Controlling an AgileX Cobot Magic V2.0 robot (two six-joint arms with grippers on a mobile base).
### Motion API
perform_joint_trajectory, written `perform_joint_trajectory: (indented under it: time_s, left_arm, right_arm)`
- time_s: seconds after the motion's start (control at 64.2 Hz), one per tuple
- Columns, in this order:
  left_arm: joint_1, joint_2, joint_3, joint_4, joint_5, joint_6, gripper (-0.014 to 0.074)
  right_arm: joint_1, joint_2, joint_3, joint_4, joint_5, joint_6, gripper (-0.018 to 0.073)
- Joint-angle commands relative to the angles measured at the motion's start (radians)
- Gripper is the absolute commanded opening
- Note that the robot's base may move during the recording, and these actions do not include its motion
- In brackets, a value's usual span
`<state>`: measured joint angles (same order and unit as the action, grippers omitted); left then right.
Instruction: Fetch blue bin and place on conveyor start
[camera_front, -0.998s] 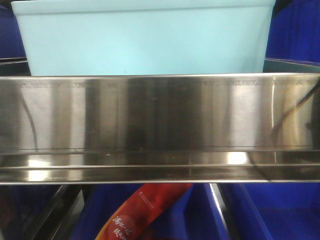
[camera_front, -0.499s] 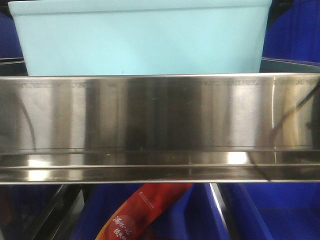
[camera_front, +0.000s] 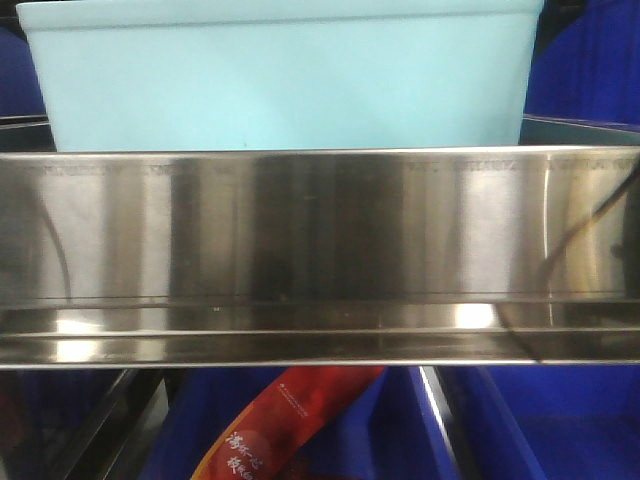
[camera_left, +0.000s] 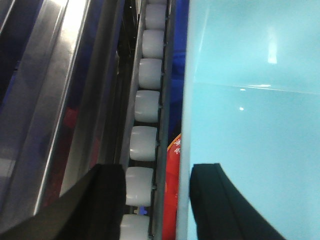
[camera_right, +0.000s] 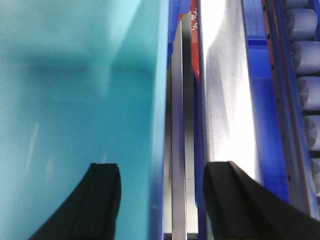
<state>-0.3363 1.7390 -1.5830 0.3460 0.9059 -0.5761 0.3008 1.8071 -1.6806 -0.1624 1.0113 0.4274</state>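
blue bin (camera_front: 285, 75): pale cyan tub on the upper shelf level, on the far side of the steel rail and pretty much centred in the front view; only its near wall and rim show there
inside the bin: both wrist cams look down into it, and smooth cyan walls and floor are all I can make out
left end effector (camera_left: 158, 170): jaws spread, straddling the bin's left wall, one side over the inside of the tub and the other out over the rollers; not squeezing anything
right end effector (camera_right: 162, 167): same deal on the right wall, spread wide, one side inside the tub and the other outside above shiny steel
in the way: steel shelf rail (camera_front: 320, 250), a wide shiny lip across the whole front view, right in front of the bin, hiding its base
roller track (camera_left: 145, 105): row of white rollers just beside the bin's left wall
neighbours: dark blue crates (camera_front: 590, 60) close on both sides of the bin
lower crates (camera_front: 560, 420): also dark blue, under the rail; the middle one holds a red packet (camera_front: 290, 420) with printed characters
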Motion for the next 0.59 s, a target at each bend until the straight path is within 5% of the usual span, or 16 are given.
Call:
perform_joint_trajectory:
  time_s: [0.0, 0.577]
  left_arm:
    - [0.005, -0.006, -0.008, -0.003, -0.004, 0.001, 0.0232]
    - [0.005, -0.006, -0.008, -0.003, -0.004, 0.001, 0.0232]
  right_arm:
    - [0.0, -0.01, -0.006, -0.009, 0.001, -0.003, 0.0275]
    - [0.0, -0.025, -0.006, -0.009, 0.025, -0.003, 0.0275]
